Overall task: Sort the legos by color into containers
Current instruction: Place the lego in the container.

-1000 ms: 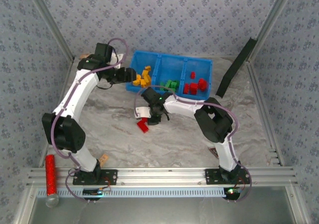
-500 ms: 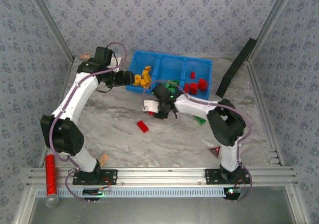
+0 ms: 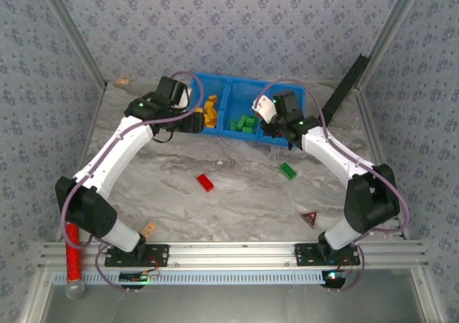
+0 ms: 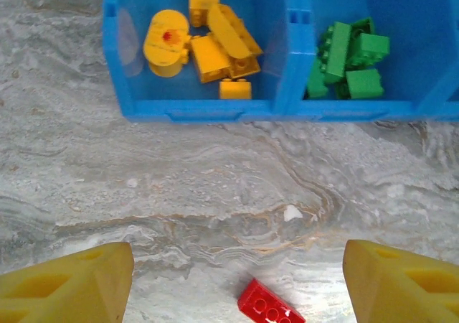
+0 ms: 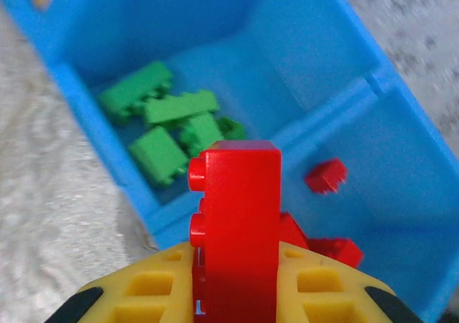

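Right tool: clamped on red brick, above tray at divider between green and red compartments. Left tool: open, empty, over tabletop just short of compartment with yellow bricks. Loose on tabletop: second red brick, green brick.

Glossy blue plastic tray; smooth red plastic lego; matt marbled table.

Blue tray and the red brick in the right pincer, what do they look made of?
Blue tray: likely moulded plastic, smooth and slightly glossy, with soft light reflections on its walls. Red brick: apparently hard plastic, with uniform colour, moulded round studs and a faint sheen.
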Action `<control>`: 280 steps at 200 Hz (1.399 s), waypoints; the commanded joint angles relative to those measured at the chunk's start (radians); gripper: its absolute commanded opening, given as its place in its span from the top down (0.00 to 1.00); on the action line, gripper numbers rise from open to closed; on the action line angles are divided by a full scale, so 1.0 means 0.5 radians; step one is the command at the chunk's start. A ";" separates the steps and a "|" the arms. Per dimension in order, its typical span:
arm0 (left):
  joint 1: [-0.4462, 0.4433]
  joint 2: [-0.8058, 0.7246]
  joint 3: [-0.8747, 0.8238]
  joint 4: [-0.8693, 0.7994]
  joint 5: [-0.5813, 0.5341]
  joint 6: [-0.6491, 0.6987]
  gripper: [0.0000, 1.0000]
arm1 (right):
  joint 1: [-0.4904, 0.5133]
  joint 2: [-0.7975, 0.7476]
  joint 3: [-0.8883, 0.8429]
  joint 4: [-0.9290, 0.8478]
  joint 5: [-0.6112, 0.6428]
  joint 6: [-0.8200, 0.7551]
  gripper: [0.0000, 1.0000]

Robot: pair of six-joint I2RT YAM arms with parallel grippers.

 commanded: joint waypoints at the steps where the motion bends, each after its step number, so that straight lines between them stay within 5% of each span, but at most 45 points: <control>1: -0.110 -0.003 -0.009 0.044 -0.135 -0.077 0.23 | -0.073 0.132 0.097 0.055 0.278 0.266 0.85; 33: -0.418 0.083 0.014 0.029 -0.260 -0.110 0.23 | -0.213 0.275 0.187 0.069 0.260 0.451 0.85; 126: -1.006 0.764 0.507 -0.157 -0.110 -0.334 0.21 | -0.314 0.779 0.700 -0.190 0.245 0.524 0.84; 164: -1.067 0.982 0.625 -0.069 0.165 -0.754 0.19 | -0.323 0.847 0.733 -0.189 0.280 0.517 0.82; 219: -1.182 1.065 0.549 0.182 -0.192 -1.279 0.16 | -0.343 0.835 0.675 -0.141 0.242 0.485 0.67; 280: -1.268 1.339 0.757 0.246 -0.328 -1.702 0.16 | -0.364 0.786 0.592 -0.055 0.196 0.544 0.54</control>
